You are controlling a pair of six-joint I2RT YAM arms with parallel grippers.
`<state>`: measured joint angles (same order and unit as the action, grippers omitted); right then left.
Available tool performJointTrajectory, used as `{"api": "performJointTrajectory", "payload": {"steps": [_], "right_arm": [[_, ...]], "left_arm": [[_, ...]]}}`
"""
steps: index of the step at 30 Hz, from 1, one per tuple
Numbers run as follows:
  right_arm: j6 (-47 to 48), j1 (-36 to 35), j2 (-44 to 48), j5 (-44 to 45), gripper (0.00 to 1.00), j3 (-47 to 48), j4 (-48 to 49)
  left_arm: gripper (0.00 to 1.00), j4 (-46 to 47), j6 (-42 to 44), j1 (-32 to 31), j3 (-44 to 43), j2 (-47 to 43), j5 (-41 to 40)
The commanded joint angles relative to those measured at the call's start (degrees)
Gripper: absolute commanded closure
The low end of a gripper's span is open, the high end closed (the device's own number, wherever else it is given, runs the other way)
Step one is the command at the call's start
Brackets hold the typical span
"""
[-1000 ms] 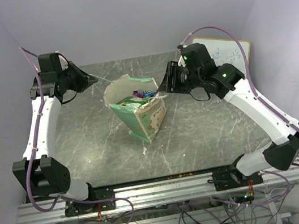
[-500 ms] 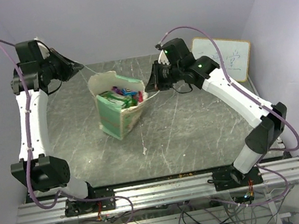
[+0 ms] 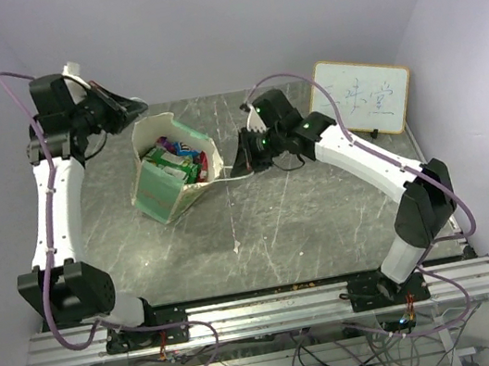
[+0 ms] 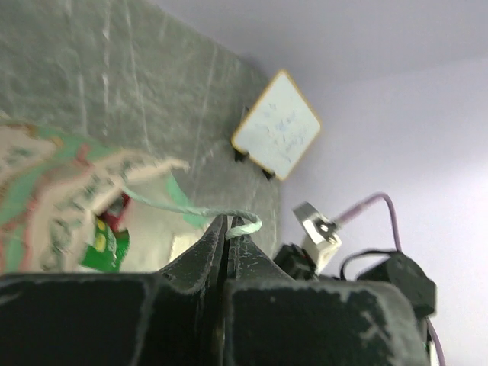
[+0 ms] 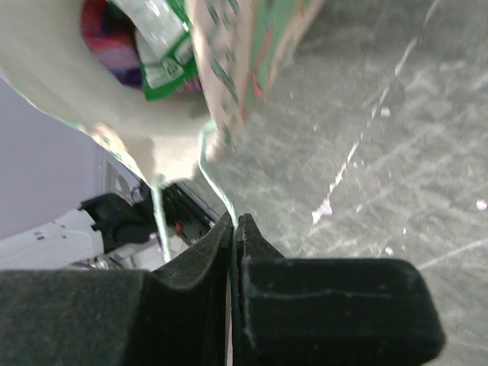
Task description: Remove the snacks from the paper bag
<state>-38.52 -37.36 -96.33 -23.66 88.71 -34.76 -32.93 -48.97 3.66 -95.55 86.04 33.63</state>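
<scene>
On my overhead feed the light was soft and even from above, leaving only faint shadows on the grey counter. The wrist feeds were poorer. The paper bag was smeared and out of focus on the left one, and on the right the snacks blurred above the dark, underlit right claw, which sat close against the lens.

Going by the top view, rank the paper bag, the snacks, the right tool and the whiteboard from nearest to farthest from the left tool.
Measured from the left tool:
1. paper bag: its rim is right beside this tool, towards the table's middle.
2. snacks: inside the bag.
3. right tool: at the bag's far side, mid-table.
4. whiteboard: at the back right corner.
</scene>
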Motion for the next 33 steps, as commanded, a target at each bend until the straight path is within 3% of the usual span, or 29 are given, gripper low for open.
{"api": "performJointTrajectory", "payload": {"steps": [1, 10, 15, 21, 26, 33], "right_arm": [[0.99, -1.65, 5.5, -1.26, 0.96, -6.27, 2.09], [1.01, -1.75, 12.28, 0.68, 0.95, -17.21, 1.59], [3.21, -1.75, 14.46, 4.41, 0.85, -18.82, -0.31], [13.81, -1.79, 16.38, 15.53, 0.73, -15.69, -6.18], [26.48, -9.24, 18.68, 24.67, 0.56, -13.96, -1.16], [33.91, -12.28, 18.14, 28.43, 0.49, -11.82, 9.46]], "left_arm": [[0.93, 9.84, -3.51, -3.78, 7.84, -7.2, 7.68], [0.93, 9.23, -6.18, -11.93, 15.54, -14.93, 4.2], [0.93, 6.03, -5.72, -17.77, 17.13, -15.57, 0.38], [0.93, -0.93, -1.9, -18.34, 16.27, -17.47, -4.15], [0.93, -3.07, -1.48, -18.33, 16.02, -16.5, -3.17], [0.93, -1.51, -2.3, -18.34, 16.28, -16.53, -1.89]]}}
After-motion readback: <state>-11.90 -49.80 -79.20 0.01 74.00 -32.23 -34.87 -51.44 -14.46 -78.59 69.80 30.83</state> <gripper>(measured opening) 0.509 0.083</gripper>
